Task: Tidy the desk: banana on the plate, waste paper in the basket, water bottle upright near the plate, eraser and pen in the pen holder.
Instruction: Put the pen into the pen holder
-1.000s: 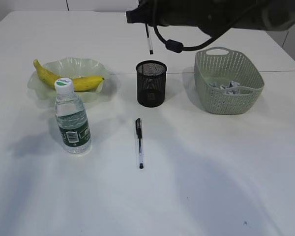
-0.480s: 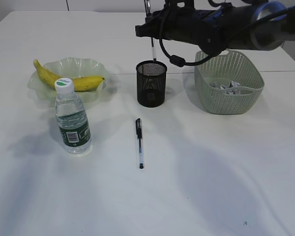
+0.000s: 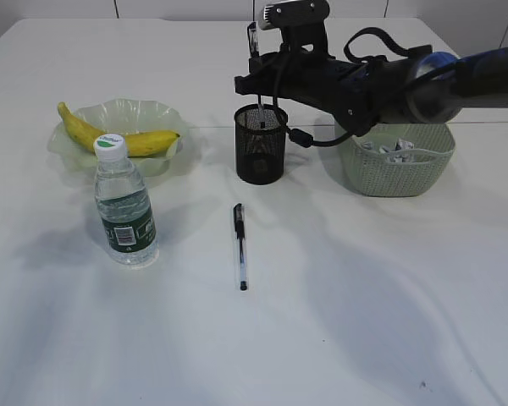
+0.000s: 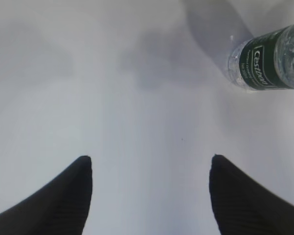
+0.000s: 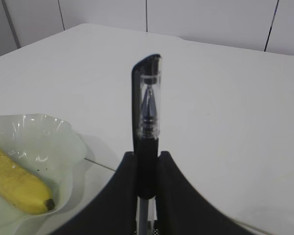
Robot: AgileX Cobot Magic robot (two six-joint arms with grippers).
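The tabletop (image 3: 364, 321) was plain white. The right pincer (image 5: 146, 169) was black, gripping a clear, black-capped pen (image 5: 147, 117). Below it stood the black mesh holder (image 3: 260, 144); beside it, the sage-green woven basket (image 3: 395, 165). The banana (image 3: 123, 139) was yellow, brown-specked.

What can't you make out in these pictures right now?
- Eraser: not visible in any view; the pen holder's dark mesh hides its contents.
- Held pen: its lower end is hidden by the right gripper and the frame's bottom edge.
- Water bottle: cropped by the left wrist view's right edge.
- Basket: arm covers its rear rim.
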